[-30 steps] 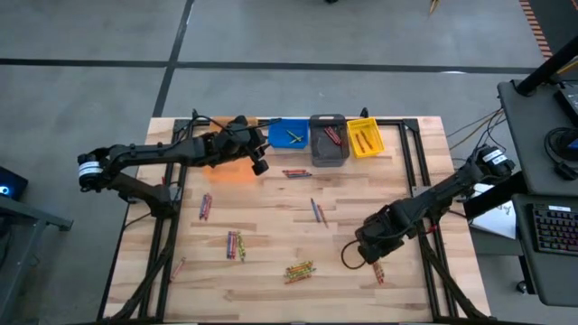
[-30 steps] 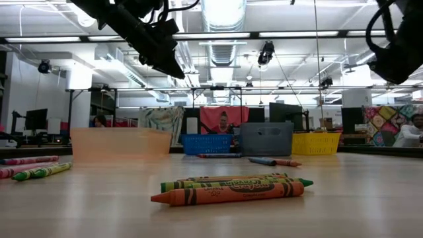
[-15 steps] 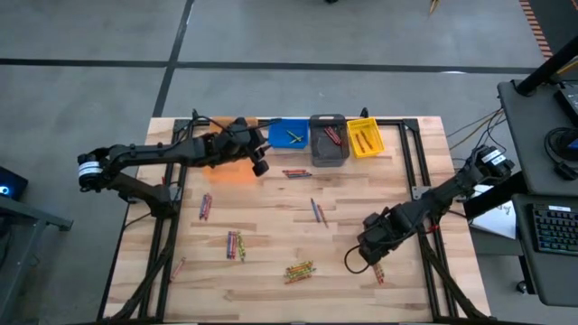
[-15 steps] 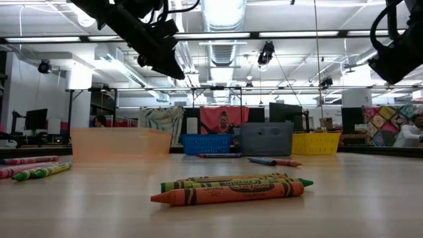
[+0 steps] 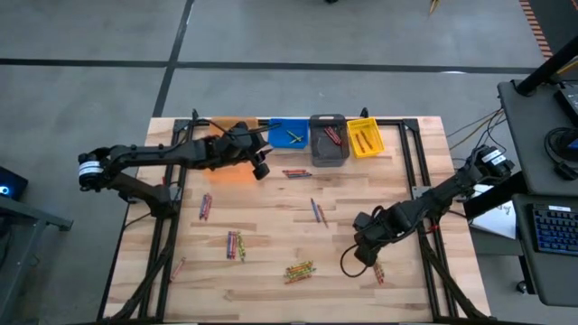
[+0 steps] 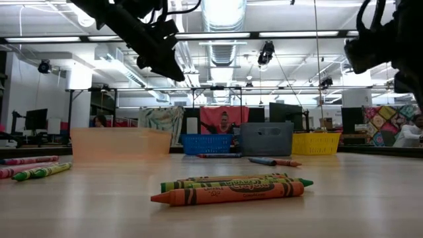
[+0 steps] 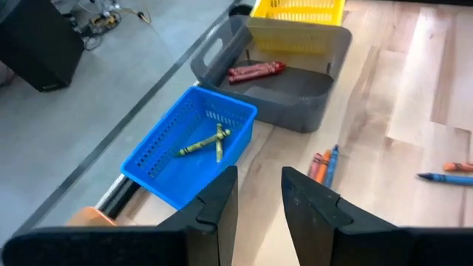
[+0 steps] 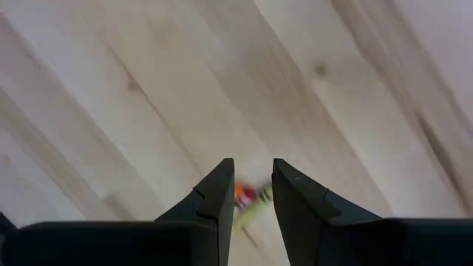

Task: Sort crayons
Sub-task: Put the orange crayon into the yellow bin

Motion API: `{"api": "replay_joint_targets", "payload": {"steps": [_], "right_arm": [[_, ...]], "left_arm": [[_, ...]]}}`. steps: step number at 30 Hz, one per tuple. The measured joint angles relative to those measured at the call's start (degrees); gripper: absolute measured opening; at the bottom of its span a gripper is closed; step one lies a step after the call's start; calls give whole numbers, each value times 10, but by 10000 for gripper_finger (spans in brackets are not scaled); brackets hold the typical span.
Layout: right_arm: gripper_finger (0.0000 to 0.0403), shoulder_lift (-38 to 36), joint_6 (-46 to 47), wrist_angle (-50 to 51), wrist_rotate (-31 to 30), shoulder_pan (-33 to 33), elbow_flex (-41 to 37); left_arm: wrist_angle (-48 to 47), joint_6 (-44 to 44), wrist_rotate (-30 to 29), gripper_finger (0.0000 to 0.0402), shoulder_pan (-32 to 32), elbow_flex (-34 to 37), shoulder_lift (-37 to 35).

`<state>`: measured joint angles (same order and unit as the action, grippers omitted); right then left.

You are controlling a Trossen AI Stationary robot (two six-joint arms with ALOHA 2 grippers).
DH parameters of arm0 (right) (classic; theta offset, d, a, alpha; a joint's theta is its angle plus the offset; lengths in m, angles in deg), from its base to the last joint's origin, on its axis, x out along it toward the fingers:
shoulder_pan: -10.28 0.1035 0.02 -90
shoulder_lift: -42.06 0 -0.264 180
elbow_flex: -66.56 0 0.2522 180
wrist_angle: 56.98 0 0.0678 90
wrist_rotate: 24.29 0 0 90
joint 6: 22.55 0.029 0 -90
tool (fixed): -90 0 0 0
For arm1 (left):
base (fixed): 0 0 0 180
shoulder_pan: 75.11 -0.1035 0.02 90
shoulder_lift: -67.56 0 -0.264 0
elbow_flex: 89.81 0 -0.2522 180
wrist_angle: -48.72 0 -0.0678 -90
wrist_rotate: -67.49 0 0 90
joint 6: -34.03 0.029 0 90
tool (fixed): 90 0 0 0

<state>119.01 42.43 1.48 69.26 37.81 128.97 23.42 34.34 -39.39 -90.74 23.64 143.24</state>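
Observation:
Loose crayons lie flat on the wooden table in small groups: a bundle (image 5: 300,269) near the front, also in the low view (image 6: 231,188), others (image 5: 235,244) (image 5: 206,206) at the left, a pair (image 5: 316,212) mid-table and some (image 5: 296,172) by the bins. A small bundle of crayons lies just beside my right gripper (image 5: 361,251). That gripper points steeply down above the table, slightly open (image 8: 253,193); blurred crayon colours show on the table through the gap. My left gripper (image 5: 262,169) hovers high over the orange bin's (image 5: 233,171) right edge, slightly open and empty (image 7: 259,203).
Blue (image 5: 289,135), grey (image 5: 329,140) and yellow (image 5: 365,138) bins stand in a row at the far edge, each with a few crayons inside. Black frame rails (image 5: 417,171) run along the table's sides. Bare wood lies between the crayon groups.
My right gripper has rolled about its wrist and tipped to point more steeply down, shifting slightly toward the table's left. The crayons and bins have stayed where they were.

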Motion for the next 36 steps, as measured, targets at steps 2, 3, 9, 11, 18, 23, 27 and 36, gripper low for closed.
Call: {"api": "replay_joint_targets", "payload": {"steps": [2,3,9,11,18,23,27,36], "right_arm": [[82,0,-12,-19,-16,-1,-1],[82,0,-17,-29,-24,-1,-2],[82,0,-10,-43,-62,-25,-2],[82,0,-17,-59,-86,-40,-3],[82,0,-116,-132,-162,-110,-3],[82,0,-186,-211,-215,-152,-2],[82,8,-211,-232,-222,-169,-2],[82,101,-199,-277,-276,-170,-2]], "left_arm": [[-1,-2,0,88,6,0,0],[1,-2,0,88,9,0,1],[17,18,1,88,15,0,12],[25,29,0,88,15,0,15],[27,42,0,88,15,0,15],[27,46,0,88,15,0,15],[28,46,0,88,15,0,15],[70,51,-1,88,15,0,15]]}}
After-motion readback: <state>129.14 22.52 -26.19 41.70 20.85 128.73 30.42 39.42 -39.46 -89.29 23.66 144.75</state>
